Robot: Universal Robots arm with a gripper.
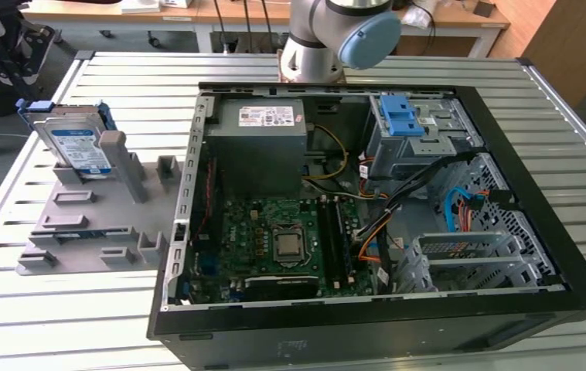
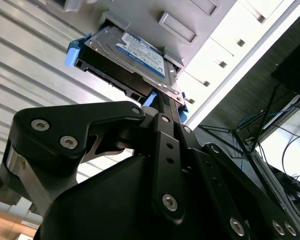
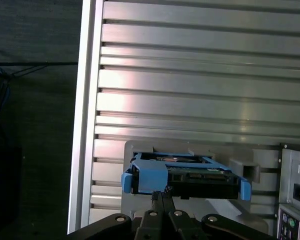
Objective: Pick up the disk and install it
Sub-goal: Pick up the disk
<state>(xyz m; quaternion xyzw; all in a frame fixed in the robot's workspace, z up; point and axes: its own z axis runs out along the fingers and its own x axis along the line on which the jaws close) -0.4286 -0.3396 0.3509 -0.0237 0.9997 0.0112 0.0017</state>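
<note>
The disk (image 1: 74, 143) is a silver hard drive with a white-and-blue label in a blue carrier frame. It stands tilted on edge in a slot at the far end of a grey fixture plate (image 1: 86, 224), at the exterior view's left. Both wrist views show the disk (image 2: 135, 55) (image 3: 182, 176) ahead of my gripper (image 2: 165, 102) (image 3: 162, 196), with a gap between them. The black fingers are pressed together, shut on nothing, and they point toward the disk's blue frame.
An open black computer case (image 1: 376, 193) lies on the slatted metal table (image 1: 56, 325), right of the fixture. Inside are a grey power-supply box (image 1: 269, 127), a green motherboard (image 1: 277, 239), cables and a metal drive cage with a blue latch (image 1: 401, 116). The arm's base (image 1: 319, 46) stands behind the case.
</note>
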